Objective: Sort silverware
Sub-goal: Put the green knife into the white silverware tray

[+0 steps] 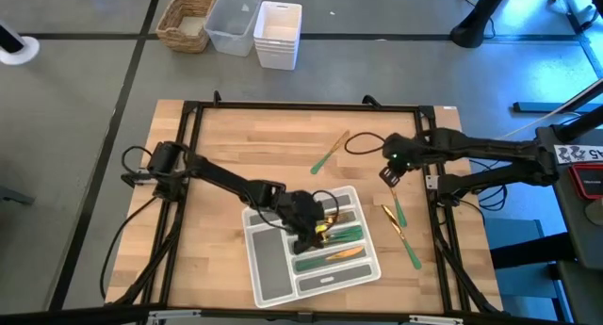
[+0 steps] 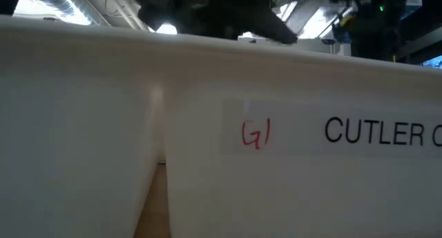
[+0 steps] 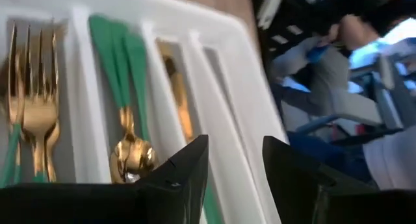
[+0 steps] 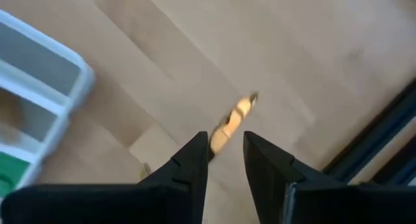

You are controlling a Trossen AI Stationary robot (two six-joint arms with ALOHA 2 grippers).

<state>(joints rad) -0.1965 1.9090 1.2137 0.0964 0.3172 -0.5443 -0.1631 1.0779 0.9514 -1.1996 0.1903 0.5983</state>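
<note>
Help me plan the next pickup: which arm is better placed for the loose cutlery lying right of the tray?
Right. Its open fingers hover directly above a gold-headed, green-handled utensil on the wooden table, while the left gripper is occupied over the grey compartmented tray.

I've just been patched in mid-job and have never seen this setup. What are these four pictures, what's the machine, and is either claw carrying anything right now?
It is a robot with two dark arms working at a wooden table, sorting gold cutlery with green handles into a grey tray. The overhead picture shows everything. The low picture sits at table height and is mostly blocked by a white wall labelled "CUTLER". The other two come from cameras on each wrist.

The left gripper hangs open over the tray, holding nothing; below it lie forks and spoons in separate compartments. The right gripper is above bare table, right of the tray, partly open above a gold piece, holding nothing. Three loose pieces remain on the table.
</note>
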